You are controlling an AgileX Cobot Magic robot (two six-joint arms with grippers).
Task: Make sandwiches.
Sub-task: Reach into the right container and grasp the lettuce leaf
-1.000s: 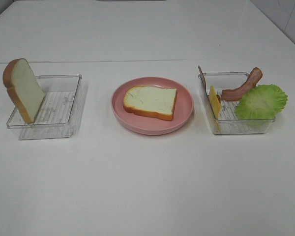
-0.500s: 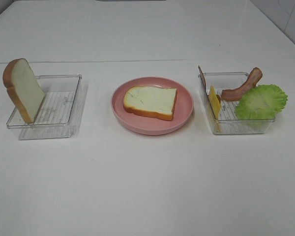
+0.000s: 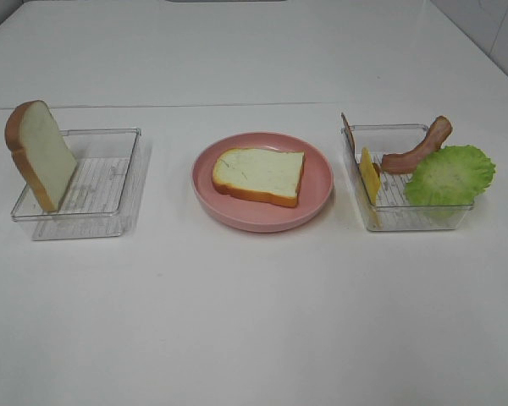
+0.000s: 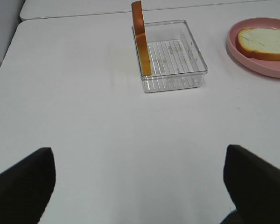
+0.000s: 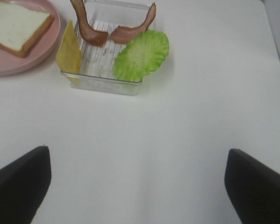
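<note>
Pink plate (image 3: 262, 222) holds one bread slice (image 3: 259, 175) flat; second slice (image 3: 41, 154) stands in left tray (image 3: 85, 225); lettuce (image 3: 450, 175), bacon (image 3: 417, 149), cheese (image 3: 370, 176) in right tray (image 3: 415, 220). Left gripper (image 4: 140, 186) and right gripper (image 5: 140, 186) gape wide, empty. Base laid, no fillings yet; next probably right arm reaching for lettuce.

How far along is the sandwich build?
Done: one bread slice lies flat on the pink plate as the base.
In hand: nothing. The left gripper and right gripper are both open and empty, short of the trays.
Left: lettuce, bacon and cheese sit in the right tray, and the second slice stands on edge in the left tray. All need stacking.
</note>
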